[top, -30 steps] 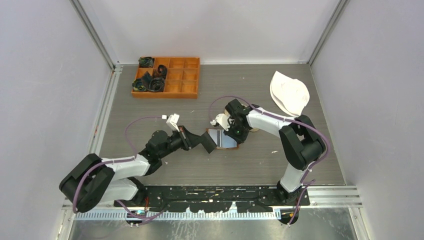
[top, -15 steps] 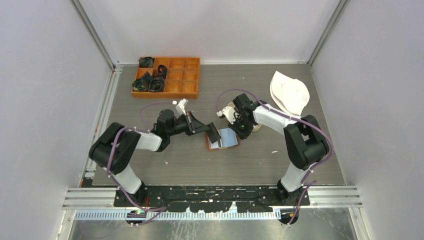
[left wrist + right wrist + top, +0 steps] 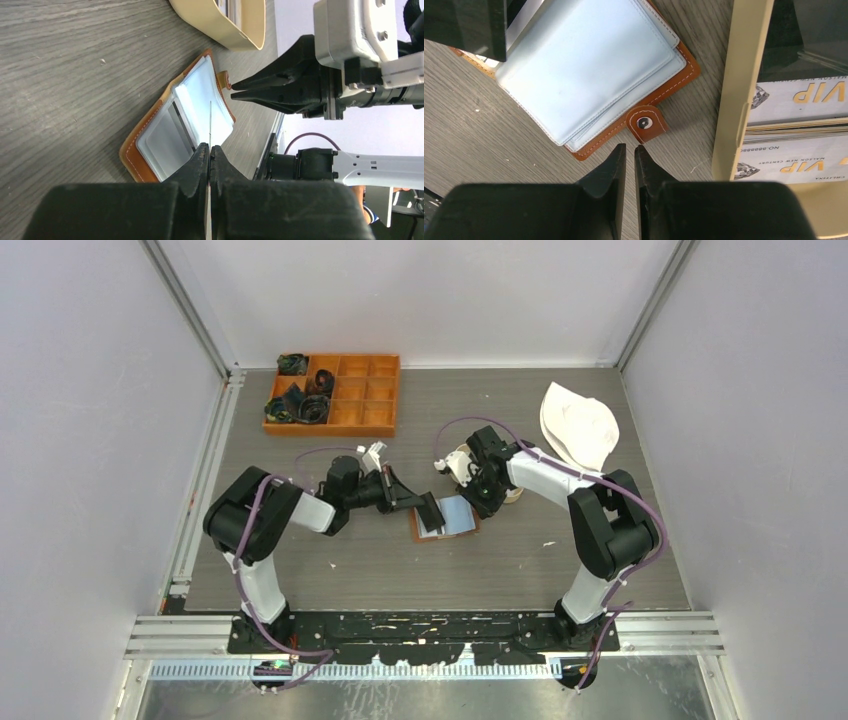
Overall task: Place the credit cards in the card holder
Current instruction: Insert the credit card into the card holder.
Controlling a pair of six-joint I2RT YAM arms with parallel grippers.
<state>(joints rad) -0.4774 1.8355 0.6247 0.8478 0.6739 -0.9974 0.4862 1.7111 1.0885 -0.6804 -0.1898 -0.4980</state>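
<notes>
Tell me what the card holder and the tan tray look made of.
Card holder: likely leather or faux leather outside, brown, matte, white edge stitching; pale blue inner pockets, smooth, probably synthetic. Tray: tan, smooth matte rim; wood or plastic, can't tell.

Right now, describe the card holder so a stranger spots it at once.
Start at the middle of the grey table, between the left gripper and the right gripper. The card holder lies open there, next to a tan tray. Only it has a brown stitched rim, pale blue pockets and a snap tab.
</notes>
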